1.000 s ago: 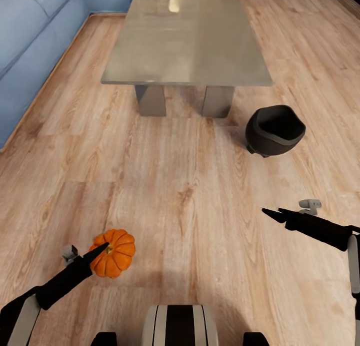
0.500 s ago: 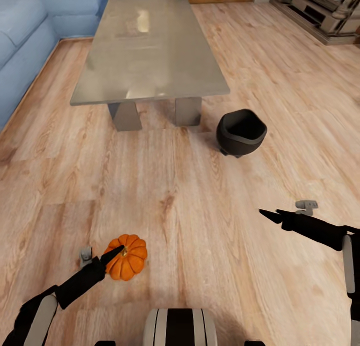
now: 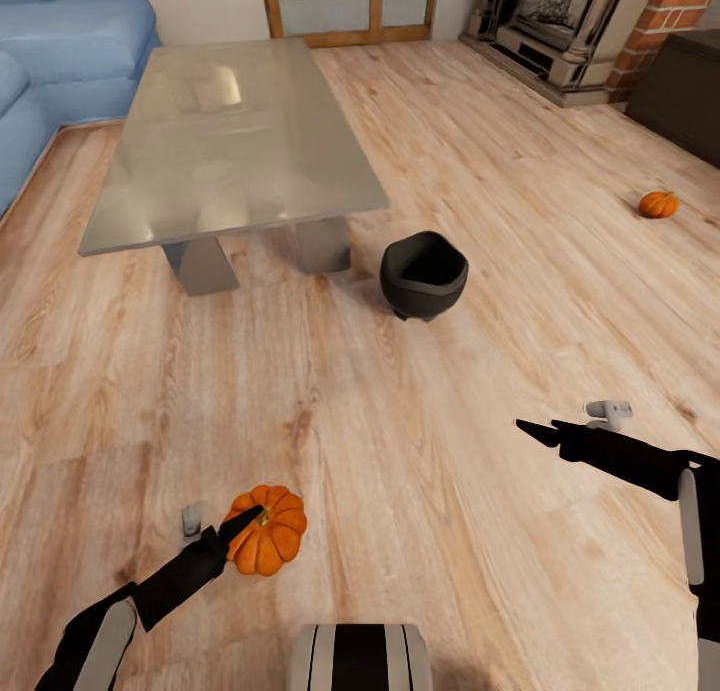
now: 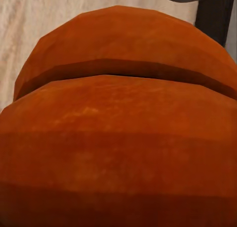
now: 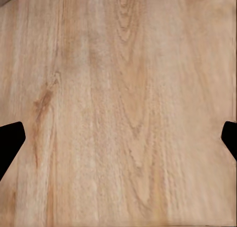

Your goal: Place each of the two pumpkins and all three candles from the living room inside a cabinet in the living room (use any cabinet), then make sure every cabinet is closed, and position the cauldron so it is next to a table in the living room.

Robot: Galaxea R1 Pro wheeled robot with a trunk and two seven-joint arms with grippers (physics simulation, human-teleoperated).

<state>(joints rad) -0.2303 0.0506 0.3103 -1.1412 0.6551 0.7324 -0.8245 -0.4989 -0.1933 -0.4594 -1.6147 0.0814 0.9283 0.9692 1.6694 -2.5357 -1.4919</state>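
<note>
As the camera swings, left end effector (image 3: 243,524) still grasping pumpkin (image 3: 266,543), second pumpkin (image 3: 658,204) revealed.

Wood floor (image 3: 420,451), grey table (image 3: 230,141), blue sofa (image 3: 60,31)

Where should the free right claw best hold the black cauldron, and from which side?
Likely on the rim of the cauldron, coming from above: it stands upright by the table, its wide mouth open upward, and the round belly looks too broad for the open right claw.
</note>
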